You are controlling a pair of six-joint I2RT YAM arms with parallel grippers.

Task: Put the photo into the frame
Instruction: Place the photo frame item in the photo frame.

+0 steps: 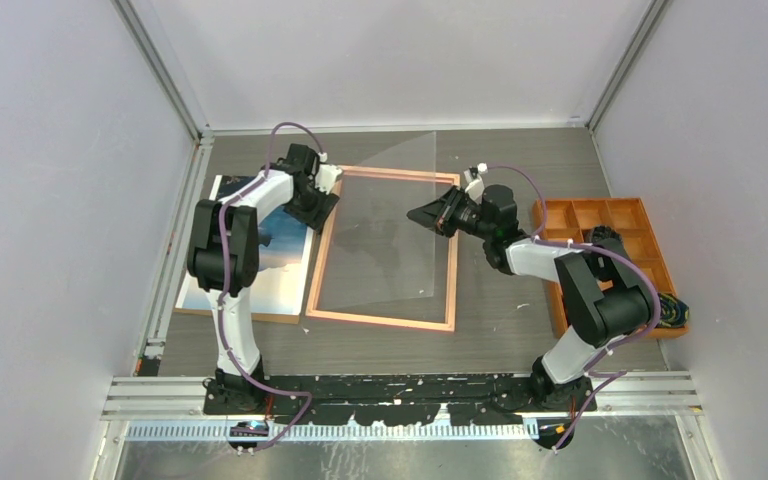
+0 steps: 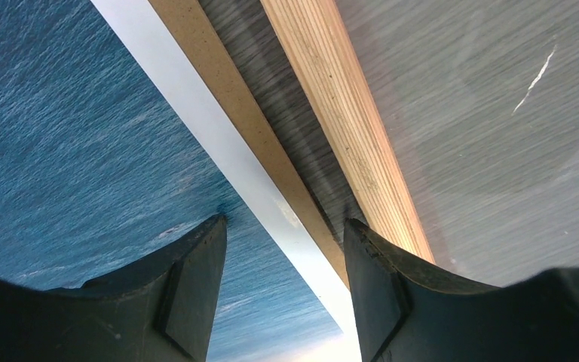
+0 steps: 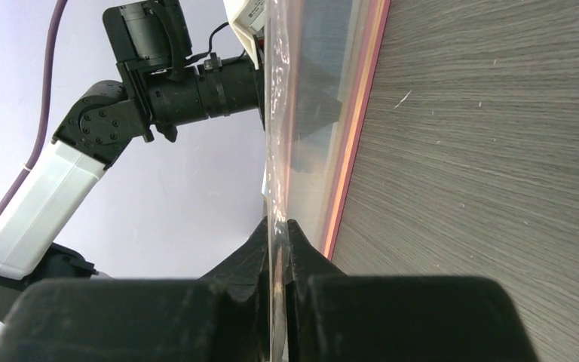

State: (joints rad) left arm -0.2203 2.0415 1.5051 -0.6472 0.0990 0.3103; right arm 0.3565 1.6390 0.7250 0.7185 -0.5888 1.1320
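So the frame [image 1: 380,320] is lying flat in the middle of the tabletop [image 1: 520,160], wooden back side up as far as I can see. The right jaws are pinched tight on the right-hand edge of the clear pane [image 1: 390,220], and from the wrist cam you can see both fingers [image 3: 313,260] squeezing the sheet [image 3: 279,113], with the frame's pink edge [image 3: 354,128] right next to it. The pane sits tilted over the frame, right side lifted up. The photo [image 1: 285,270] isn't in the frame. It's face up just left of it, sitting on a brown backing board [image 1: 240,316], blue sea showing. The left jaws are roughly half open with nothing in them, hanging low at the frame's far-left corner, one finger [image 2: 188,294] over the photo [image 2: 68,136] and the other by the wooden rail [image 2: 347,113]. The board's edge [image 2: 219,98] shows between them. An orange tray [image 1: 650,215] is off to the right.
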